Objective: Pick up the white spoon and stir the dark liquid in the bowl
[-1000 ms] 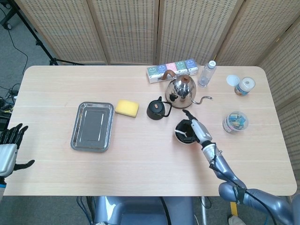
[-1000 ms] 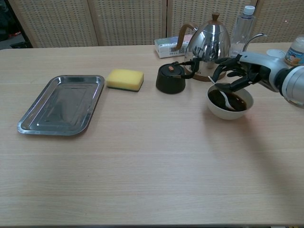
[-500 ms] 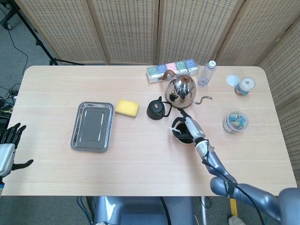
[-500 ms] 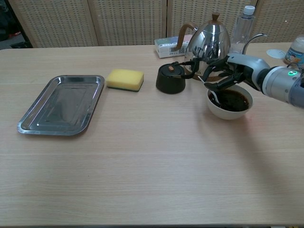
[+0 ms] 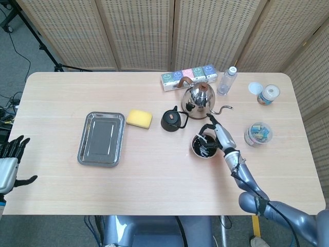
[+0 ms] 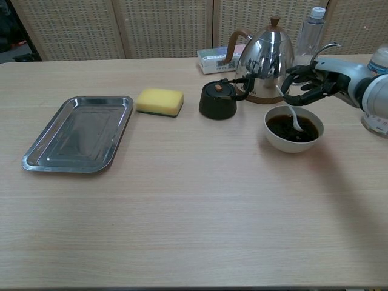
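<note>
A white bowl [image 6: 293, 144] [image 5: 197, 151] of dark liquid [image 6: 285, 128] stands right of the table's middle. My right hand [image 6: 310, 84] [image 5: 219, 136] hovers over the bowl's far right edge and pinches the handle of the white spoon [image 6: 293, 117] [image 5: 203, 138]. The spoon slants down into the liquid, its tip submerged near the centre. My left hand [image 5: 11, 160] hangs open off the table's left edge, far from the bowl, seen only in the head view.
A steel kettle [image 6: 265, 63] and a small black teapot [image 6: 217, 100] stand just behind the bowl. A yellow sponge [image 6: 159, 100] and a metal tray [image 6: 79, 133] lie to the left. A bottle [image 6: 310, 37], boxes [image 5: 187, 77] and jars [image 5: 257, 134] line the back right.
My right hand swung the spoon from the bowl's middle to its left rim, then back across to the right side. The left hand stayed put.
</note>
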Controlling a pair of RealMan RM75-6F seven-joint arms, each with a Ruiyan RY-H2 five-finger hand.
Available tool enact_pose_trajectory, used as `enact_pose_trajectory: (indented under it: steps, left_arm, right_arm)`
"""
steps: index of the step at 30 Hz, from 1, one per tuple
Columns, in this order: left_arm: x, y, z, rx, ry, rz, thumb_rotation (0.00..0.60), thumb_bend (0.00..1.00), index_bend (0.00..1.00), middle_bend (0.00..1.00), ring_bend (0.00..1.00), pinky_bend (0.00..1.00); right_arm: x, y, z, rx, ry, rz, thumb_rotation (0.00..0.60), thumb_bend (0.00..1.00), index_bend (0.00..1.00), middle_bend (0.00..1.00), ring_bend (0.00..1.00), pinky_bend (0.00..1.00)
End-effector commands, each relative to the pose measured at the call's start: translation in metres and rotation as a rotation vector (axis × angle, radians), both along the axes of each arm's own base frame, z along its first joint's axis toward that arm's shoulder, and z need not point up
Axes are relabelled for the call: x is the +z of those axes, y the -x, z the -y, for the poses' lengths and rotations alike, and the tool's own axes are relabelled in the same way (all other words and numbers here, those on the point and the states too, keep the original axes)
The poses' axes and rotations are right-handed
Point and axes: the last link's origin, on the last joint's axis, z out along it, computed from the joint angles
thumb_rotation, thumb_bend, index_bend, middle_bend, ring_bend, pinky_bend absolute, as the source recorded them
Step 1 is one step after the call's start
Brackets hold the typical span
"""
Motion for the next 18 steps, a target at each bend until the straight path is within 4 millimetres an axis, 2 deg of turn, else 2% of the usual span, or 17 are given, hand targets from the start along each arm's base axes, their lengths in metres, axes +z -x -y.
enact_pose_trajectory:
  steps: [1, 4, 8, 13, 18]
  left_arm:
    - [-0.001, 0.0, 0.001, -0.001, 0.002, -0.001, 0.6, 0.0, 0.0, 0.0, 0.0, 0.0]
    - [0.0, 0.0, 0.001, -0.001, -0.002, -0.001, 0.6, 0.0, 0.0, 0.0, 0.0, 0.0]
    - [-0.001, 0.0, 0.0, 0.001, 0.0, -0.002, 0.6, 0.0, 0.0, 0.0, 0.0, 0.0]
    - [-0.001, 0.001, 0.0, 0.002, 0.003, -0.001, 0.6, 0.0, 0.0, 0.0, 0.0, 0.0]
    - [-0.001, 0.001, 0.0, 0.005, 0.002, 0.0, 0.6, 0.0, 0.0, 0.0, 0.0, 0.0]
  right_arm:
    - [0.002, 0.005, -0.008, 0.014, -0.017, -0.027, 0.6, 0.62, 0.6, 0.0, 0.0, 0.04]
    - [0.003, 0.006, -0.012, 0.015, -0.029, -0.024, 0.6, 0.62, 0.6, 0.0, 0.0, 0.04]
    - [0.003, -0.005, -0.015, 0.028, -0.051, 0.015, 0.6, 0.62, 0.6, 0.0, 0.0, 0.04]
    - [-0.002, -0.015, -0.009, 0.041, -0.053, 0.025, 0.6, 0.62, 0.6, 0.0, 0.0, 0.04]
    - [-0.009, -0.016, 0.001, 0.019, -0.04, 0.029, 0.6, 0.62, 0.6, 0.0, 0.0, 0.04]
